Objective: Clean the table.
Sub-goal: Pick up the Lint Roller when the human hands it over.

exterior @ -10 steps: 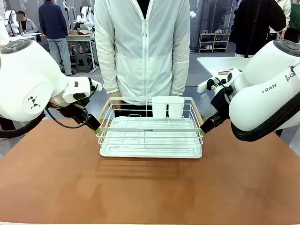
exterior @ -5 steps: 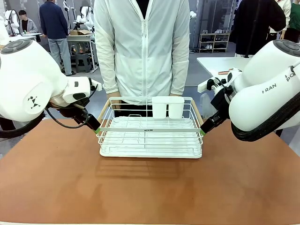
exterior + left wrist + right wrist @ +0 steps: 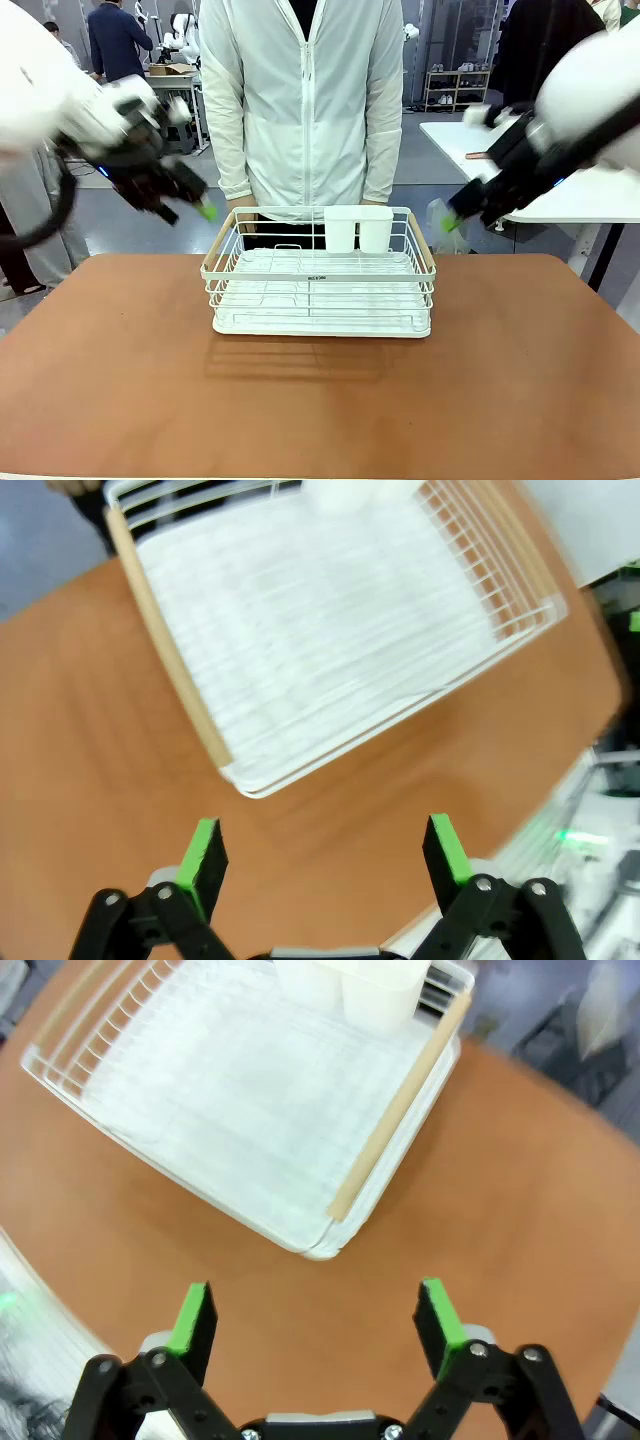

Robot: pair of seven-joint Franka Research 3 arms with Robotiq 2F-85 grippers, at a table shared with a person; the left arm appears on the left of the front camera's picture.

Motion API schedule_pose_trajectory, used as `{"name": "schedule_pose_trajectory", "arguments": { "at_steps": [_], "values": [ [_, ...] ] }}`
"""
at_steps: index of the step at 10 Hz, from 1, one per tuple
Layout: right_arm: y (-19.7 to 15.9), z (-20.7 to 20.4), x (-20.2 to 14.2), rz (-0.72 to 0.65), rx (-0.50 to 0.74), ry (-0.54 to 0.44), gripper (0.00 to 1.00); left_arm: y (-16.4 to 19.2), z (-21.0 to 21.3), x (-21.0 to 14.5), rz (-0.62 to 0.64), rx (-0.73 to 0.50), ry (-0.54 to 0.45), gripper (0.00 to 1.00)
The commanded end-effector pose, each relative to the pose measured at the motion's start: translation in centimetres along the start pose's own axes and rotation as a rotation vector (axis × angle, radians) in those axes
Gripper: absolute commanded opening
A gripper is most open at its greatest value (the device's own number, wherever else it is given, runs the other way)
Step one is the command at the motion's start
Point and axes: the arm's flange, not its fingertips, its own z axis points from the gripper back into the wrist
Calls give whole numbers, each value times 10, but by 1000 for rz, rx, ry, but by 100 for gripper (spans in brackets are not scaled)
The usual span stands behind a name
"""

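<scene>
Left fingers [image 3: 203, 852] and right fingers [image 3: 192, 1318] wide open, empty, above bench [image 3: 320, 420]. Risk: an uneven grasp could tilt the wire rack [image 3: 320, 292].

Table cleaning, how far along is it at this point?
Done: nothing that shows; the white wire rack sits on the table, with a white holder inside it. In hand: nothing; the left gripper and right gripper are both open and empty, raised off either end of the rack. Left: probably lifting the rack off, the one thing on the tabletop.
</scene>
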Motion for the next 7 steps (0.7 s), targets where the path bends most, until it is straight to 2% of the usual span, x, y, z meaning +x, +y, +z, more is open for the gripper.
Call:
{"name": "schedule_pose_trajectory", "arguments": {
  "at_steps": [1, 2, 3, 4, 5, 7],
  "values": [
    [-55, 56, 2, -182, 183, 28, 100, 60, 58, 1, 163, -243, -17, 100],
    [-80, 72, -1, -306, 322, 28, 100, 87, 76, -7, 245, -340, -62, 100],
    [-109, 85, -12, -412, 458, -9, 100, 113, 94, -23, 272, -419, -134, 100],
    [-134, 93, -25, -505, 571, -31, 100, 138, 109, -39, 325, -441, -187, 100],
    [-158, 97, -41, -586, 638, -64, 100, 165, 122, -53, 380, -450, -253, 100],
    [-197, 103, -78, -735, 679, -115, 100, 215, 147, -82, 565, -483, -367, 100]
  ]
}}
